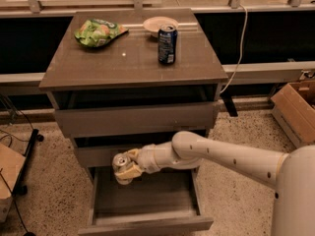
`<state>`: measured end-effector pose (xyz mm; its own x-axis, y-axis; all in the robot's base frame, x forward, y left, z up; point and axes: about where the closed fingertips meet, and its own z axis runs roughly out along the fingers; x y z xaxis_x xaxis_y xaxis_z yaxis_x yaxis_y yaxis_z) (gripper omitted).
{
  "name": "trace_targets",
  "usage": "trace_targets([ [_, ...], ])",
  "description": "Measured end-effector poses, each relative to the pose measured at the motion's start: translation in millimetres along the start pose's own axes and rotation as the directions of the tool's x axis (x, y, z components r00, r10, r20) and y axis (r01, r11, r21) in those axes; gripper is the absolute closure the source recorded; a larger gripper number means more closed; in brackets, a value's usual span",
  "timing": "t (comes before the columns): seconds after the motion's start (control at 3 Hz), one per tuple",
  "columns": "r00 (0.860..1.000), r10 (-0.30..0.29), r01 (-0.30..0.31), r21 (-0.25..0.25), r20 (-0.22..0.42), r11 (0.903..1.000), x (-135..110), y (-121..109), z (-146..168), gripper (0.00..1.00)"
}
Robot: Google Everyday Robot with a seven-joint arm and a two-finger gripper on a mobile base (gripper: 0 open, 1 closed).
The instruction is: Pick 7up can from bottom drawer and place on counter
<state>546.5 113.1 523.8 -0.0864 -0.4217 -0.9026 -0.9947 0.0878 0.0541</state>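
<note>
Glossy grey-brown: counter (98, 65). Same grey-brown, darker inside: bottom drawer (147, 224). Pale silvery-grey, shiny silver top: 7up can (121, 161). Cream-yellow: gripper (126, 171), above open bottom drawer, clamped on 7up can. White: arm (226, 154). Dark blue: taller can (167, 44). Green, pale patches: bag (97, 32). Cream: bowl (158, 23). Beige, dark-speckled: floor (241, 132). Cardboard brown: box (298, 109).
</note>
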Motion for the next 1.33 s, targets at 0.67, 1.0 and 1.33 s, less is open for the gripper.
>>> trace_targets([
  [0.67, 0.989, -0.122, 0.134, 0.150, -0.086, 0.9795, -152, -3, -42, 1.00],
  [1.0, 0.974, -0.204, 0.221, 0.212, -0.099, 0.9518, -202, -4, -59, 1.00],
  [1.33, 0.974, -0.205, 0.222, 0.211, -0.099, 0.9520, -201, -3, -59, 1.00],
])
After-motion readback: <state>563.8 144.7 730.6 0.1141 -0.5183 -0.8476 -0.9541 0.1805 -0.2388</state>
